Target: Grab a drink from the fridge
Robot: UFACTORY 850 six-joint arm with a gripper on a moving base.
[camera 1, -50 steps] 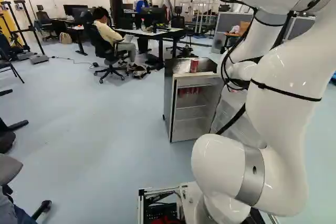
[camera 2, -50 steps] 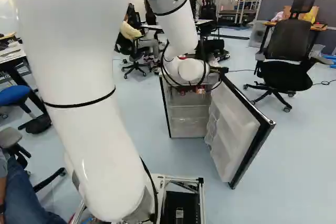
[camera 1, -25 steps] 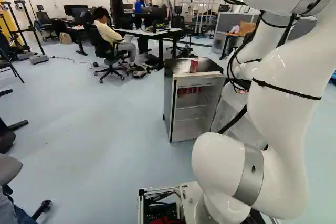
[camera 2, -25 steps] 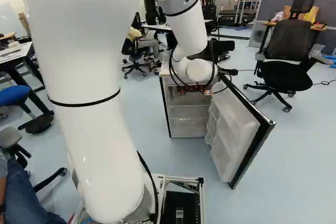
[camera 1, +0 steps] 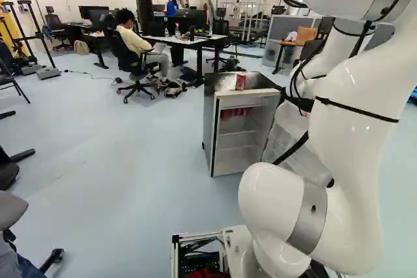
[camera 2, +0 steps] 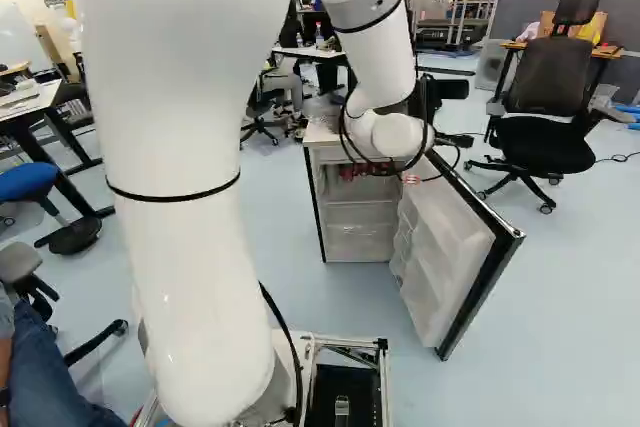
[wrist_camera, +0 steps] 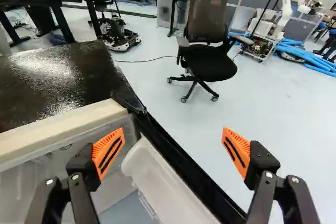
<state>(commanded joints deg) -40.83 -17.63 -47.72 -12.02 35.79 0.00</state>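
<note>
In the right base view my gripper is mostly hidden by the wrist; a bit of orange shows near the open fridge door. The wrist view shows the gripper open, nothing between its pads. One finger is over the fridge's open front, the other over the floor beyond the door, whose top edge runs below between them. The fridge stands ahead in the left base view, with red cans on its upper shelf and one red can on top. No can shows in the wrist view.
The fridge's dark top lies beside the gripper. An office chair stands beyond the door, with another robot farther back. Desks are behind the fridge; a seated person's leg is near the base.
My arm's wrist has moved rightward in both base views, from before the fridge's opening toward the open door. The base, fridge and cans have stayed put.
</note>
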